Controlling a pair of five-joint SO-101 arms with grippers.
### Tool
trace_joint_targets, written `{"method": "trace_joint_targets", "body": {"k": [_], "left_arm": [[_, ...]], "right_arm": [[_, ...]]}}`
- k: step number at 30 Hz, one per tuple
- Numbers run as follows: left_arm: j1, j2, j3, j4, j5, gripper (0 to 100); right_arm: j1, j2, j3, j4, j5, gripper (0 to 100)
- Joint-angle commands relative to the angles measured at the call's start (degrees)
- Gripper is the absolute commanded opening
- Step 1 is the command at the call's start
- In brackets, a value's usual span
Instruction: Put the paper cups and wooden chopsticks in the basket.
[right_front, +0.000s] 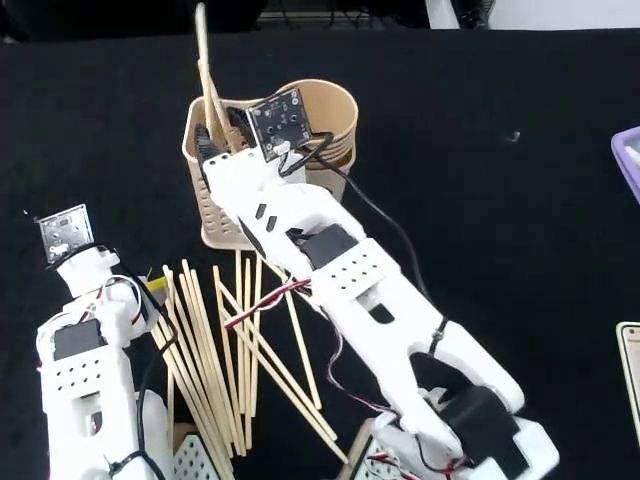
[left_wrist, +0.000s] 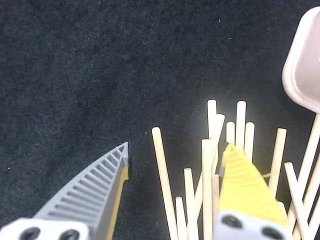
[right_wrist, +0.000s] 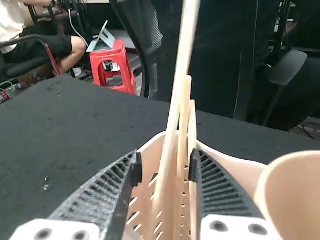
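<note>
Paper cups (right_front: 335, 110) sit in the basket (right_front: 215, 228), where the right gripper (right_wrist: 164, 160) brackets upright chopsticks (right_wrist: 181, 100); whether it grips them cannot be told. The left gripper (left_wrist: 177, 147), spread wide, hangs over many loose chopsticks (right_front: 245, 340) lying on the table.

No text, label, number or sign can be read on the basket (right_front: 215, 228), the paper cups (right_front: 335, 105), the chopsticks (right_front: 200, 340) or the bench (right_front: 480, 150).

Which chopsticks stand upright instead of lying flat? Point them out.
The chopsticks at the right gripper, standing in the basket; the loose chopsticks lie flat on the table.
</note>
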Motion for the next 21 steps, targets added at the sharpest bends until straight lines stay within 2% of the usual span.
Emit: {"method": "trace_joint_targets", "body": {"k": [1,15,18,21], "left_arm": [[0.5,-0.8,-0.2,-0.9,-0.1,29],[0.3,-0.8,-0.1,-0.9,-0.1,29],[0.3,-0.8,-0.1,-0.9,-0.1,29],[0.4,-0.8,-0.1,-0.9,-0.1,29]], "right_arm": [[-0.2,-7.2,-0.4,0.4,-0.4,14.5],[-0.1,-13.5,-7.3,2.2,-0.4,14.5],[-0.2,-18.7,-10.8,13.0,-0.4,14.5],[-0.2,-25.5,-13.8,31.7,-0.4,14.5]]}}
